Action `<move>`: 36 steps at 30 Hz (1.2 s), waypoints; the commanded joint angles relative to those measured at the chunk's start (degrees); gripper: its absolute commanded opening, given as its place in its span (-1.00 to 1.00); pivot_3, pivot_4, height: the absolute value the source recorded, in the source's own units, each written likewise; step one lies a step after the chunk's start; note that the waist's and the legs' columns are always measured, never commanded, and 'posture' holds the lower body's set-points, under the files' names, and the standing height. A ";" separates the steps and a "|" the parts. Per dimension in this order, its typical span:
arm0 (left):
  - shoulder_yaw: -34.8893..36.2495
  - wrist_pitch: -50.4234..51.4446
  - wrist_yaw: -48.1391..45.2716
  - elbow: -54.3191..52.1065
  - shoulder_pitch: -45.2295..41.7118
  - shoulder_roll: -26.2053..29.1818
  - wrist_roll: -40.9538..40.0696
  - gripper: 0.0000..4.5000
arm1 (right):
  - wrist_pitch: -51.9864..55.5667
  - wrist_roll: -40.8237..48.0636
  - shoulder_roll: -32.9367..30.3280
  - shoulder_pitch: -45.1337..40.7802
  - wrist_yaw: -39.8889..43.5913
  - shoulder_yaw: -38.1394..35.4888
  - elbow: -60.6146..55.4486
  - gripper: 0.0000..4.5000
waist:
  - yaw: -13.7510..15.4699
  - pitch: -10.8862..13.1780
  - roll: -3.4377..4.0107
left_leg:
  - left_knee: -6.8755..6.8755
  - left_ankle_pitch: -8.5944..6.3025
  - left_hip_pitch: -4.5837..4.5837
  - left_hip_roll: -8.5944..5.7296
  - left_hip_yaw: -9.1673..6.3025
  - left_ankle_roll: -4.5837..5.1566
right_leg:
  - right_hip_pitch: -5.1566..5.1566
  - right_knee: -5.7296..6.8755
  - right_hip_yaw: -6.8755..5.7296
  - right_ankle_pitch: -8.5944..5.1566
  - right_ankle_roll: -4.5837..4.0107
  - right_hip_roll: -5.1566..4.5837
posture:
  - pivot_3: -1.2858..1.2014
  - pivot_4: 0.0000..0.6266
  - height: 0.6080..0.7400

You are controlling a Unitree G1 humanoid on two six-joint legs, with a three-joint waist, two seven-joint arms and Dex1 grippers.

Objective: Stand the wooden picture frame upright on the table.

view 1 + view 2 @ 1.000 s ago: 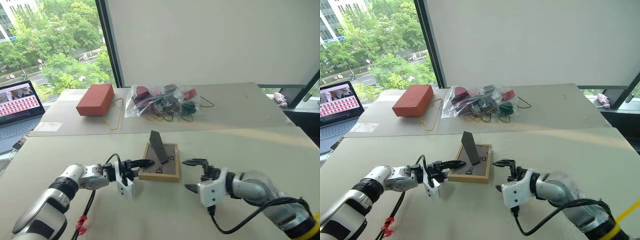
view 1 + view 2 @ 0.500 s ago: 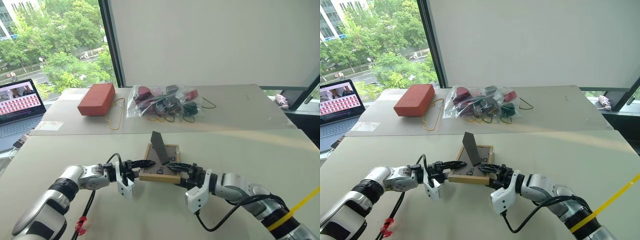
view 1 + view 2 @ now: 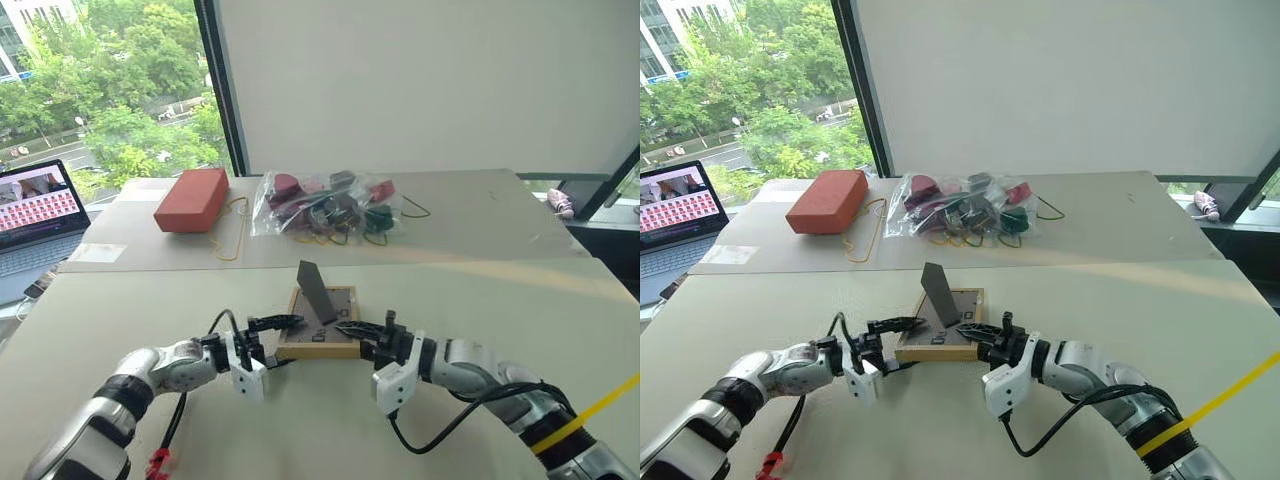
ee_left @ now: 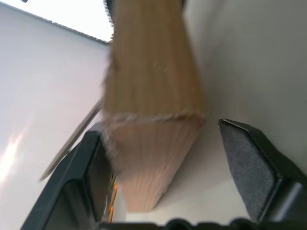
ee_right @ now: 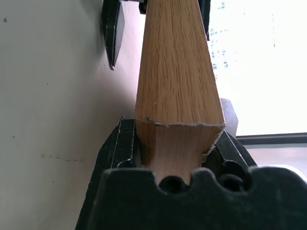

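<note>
My right gripper (image 3: 978, 338) clamps the face-down light-wood picture frame (image 3: 940, 340) at its near-right corner — left gripper (image 3: 892, 345) spread open around the left corner.

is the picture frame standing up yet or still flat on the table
Not standing up yet. The wooden picture frame is held back-side up above the table, its fold-out stand sticking up, with the right tool clamped on its near corner.
</note>
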 commanded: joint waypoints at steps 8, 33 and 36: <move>16.15 39.87 -9.57 -49.13 30.71 6.51 -34.74 0.54 | 57.49 49.19 -4.70 -13.45 27.75 -13.65 -13.13 -0.46 | 0.34 0.23 0.02 | 0.05 0.00 -0.38 0.07 -0.01 0.00 | -0.24 -0.03 -0.07 0.01 -0.01 -0.09 | 0.03 -0.52 1.00; 25.32 53.71 -23.91 -58.45 33.95 -7.46 -35.33 0.56 | 97.61 62.89 -0.41 -30.01 32.73 -14.60 7.04 0.99 | 0.27 0.40 0.06 | 0.07 -0.04 -0.83 0.03 -0.07 0.07 | -0.67 -0.06 -0.17 0.03 -0.05 -0.05 | 0.03 -0.52 1.00; 25.42 55.28 -26.95 -58.38 33.14 -7.89 -37.87 0.56 | 100.37 64.97 -2.71 -29.08 32.78 -18.42 4.42 0.99 | 0.37 0.41 0.06 | 0.07 -0.04 -0.86 0.03 -0.07 0.07 | -0.68 -0.06 -0.17 0.03 -0.05 -0.05 | 0.03 -0.52 1.00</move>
